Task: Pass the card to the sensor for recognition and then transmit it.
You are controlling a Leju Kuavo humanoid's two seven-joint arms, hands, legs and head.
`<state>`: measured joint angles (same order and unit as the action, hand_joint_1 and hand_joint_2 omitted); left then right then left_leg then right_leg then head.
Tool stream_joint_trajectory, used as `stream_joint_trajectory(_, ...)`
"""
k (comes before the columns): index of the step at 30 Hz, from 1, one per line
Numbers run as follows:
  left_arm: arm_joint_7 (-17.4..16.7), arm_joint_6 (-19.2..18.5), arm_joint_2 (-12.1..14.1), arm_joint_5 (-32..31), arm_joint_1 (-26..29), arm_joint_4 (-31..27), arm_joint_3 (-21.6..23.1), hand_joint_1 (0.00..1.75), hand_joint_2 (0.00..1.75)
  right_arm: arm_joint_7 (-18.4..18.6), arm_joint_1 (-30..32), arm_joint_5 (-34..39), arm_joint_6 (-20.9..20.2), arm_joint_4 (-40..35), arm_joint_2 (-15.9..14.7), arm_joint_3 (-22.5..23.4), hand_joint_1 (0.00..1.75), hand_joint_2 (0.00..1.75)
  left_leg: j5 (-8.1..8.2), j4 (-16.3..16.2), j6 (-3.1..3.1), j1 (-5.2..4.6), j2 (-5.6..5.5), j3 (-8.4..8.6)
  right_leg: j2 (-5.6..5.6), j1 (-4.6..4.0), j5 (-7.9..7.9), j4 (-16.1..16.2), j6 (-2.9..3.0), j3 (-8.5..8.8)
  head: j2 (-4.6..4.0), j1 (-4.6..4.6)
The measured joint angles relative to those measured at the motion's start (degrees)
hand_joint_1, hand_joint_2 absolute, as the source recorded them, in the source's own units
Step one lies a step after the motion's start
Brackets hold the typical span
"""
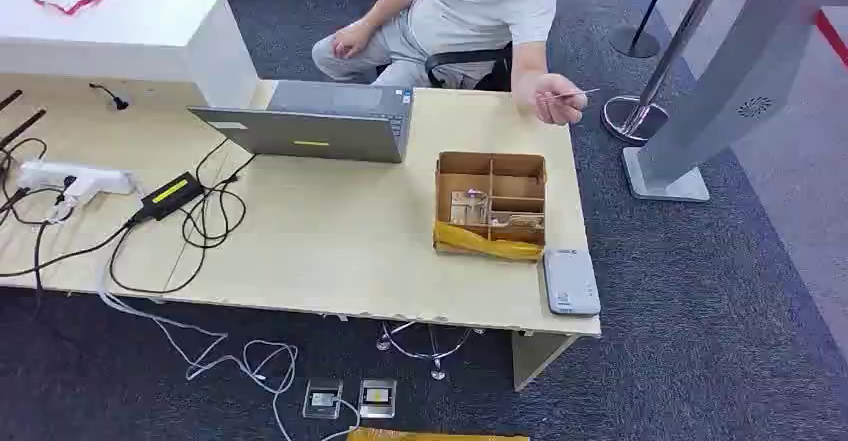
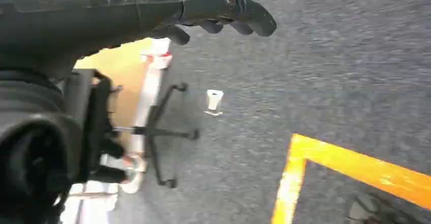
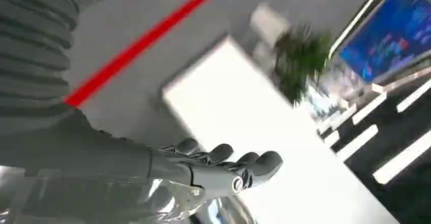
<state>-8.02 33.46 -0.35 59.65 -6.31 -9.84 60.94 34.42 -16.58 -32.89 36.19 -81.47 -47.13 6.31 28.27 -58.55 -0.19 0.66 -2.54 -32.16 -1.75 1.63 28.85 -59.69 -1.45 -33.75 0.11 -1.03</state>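
While one card (image 1: 572, 94) sits pinched in a person's hand (image 1: 553, 98) beyond the tabletop (image 1: 330, 251), far from both robot hands, one sensor (image 1: 571, 281) lies at the corner; left robot hand (image 2: 223, 13) and right robot hand (image 3: 223, 168) hold nothing, fingers loosely apart.

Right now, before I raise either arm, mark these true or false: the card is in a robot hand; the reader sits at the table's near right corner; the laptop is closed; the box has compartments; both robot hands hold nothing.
1. The card is in a robot hand: false. A person's hand holds it at the table's far right edge.
2. The reader sits at the near right corner: true.
3. The laptop is closed: false, it stands open.
4. The cardboard box has compartments: true.
5. The left robot hand and right robot hand hold nothing: true.
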Motion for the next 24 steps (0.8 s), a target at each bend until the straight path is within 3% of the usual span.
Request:
stream_joint_trajectory(2,0.8,-0.7,0.1,-0.4,-0.1,0.0,0.2,0.0,0.0,-1.0,-3.4,17.0,-2.5,-4.0,-1.6,-2.8,0.0,1.75,0.0,0.0,0.01,-0.02,-0.01,-0.14,0.02,0.02,0.0,0.0,0.0,0.01,0.0,-0.06)
stream_joint_trajectory(4,1.4,-1.2,0.4,-0.7,-0.1,0.0,0.5,0.0,0.0,-1.8,-7.7,23.2,-6.3,-6.7,-2.4,-7.4,0.0,1.75,0.0,0.0,0.0,-0.04,0.02,-0.22,-0.01,0.06,-0.04,0.0,-0.01,-0.07,0.0,-0.02)
stream_joint_trajectory(8,2.1,-2.6,0.9,-1.5,-0.6,-0.1,1.6,0.0,0.0,-2.6,-19.0,17.7,-12.1,-9.9,-1.7,-20.4,0.0,1.75,-0.05,0.0,-0.04,0.11,-0.02,-0.14,-0.05,-0.11,-0.09,0.0,-0.02,-0.13,0.0,-0.09)
stream_joint_trajectory(13,2.1,-3.8,1.4,-2.1,-0.6,-0.1,2.9,0.0,0.0,-3.1,-26.2,16.1,-16.0,-9.9,1.1,-35.6,0.0,1.75,-0.13,0.0,-0.15,0.19,-0.29,-0.23,0.14,-0.18,-0.08,0.0,0.0,-0.19,0.0,-0.07)
stream_joint_trajectory(24,2.2,-4.8,2.3,-2.9,-0.6,-0.2,4.8,0.0,0.0,-4.9,-31.2,7.8,-20.7,-5.2,6.7,-53.2,0.0,1.75,-0.1,0.0,-0.18,0.19,-0.25,-0.32,0.12,-0.18,-0.04,0.0,0.05,-0.27,0.0,-0.07)
